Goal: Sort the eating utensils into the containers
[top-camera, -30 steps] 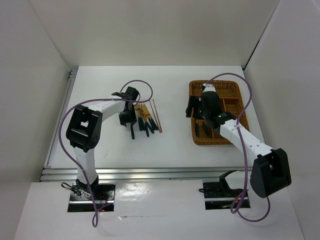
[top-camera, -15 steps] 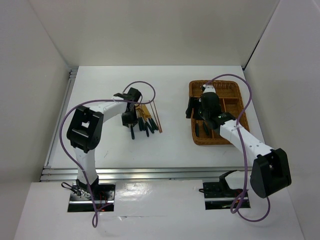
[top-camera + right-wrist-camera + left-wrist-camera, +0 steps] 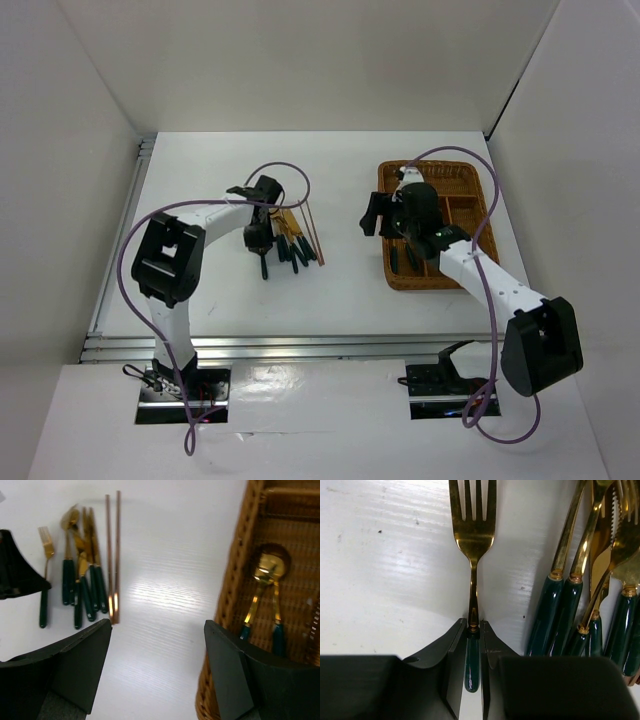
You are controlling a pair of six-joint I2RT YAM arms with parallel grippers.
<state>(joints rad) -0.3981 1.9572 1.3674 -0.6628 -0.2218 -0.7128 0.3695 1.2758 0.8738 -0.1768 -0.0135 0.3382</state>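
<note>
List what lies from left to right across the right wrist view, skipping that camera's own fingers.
lone fork → green-handled cutlery bunch → chopsticks → wicker tray wall → two spoons inside the tray

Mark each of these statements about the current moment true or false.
1. The left end effector has its fingers on either side of the fork handle. True.
2. The right end effector holds a spoon. False: its jaws stand open with nothing between them.
3. Green-handled cutlery lies in the wicker tray. True.
4. The chopsticks lie in the tray. False: they lie on the table, outside the tray.
</note>
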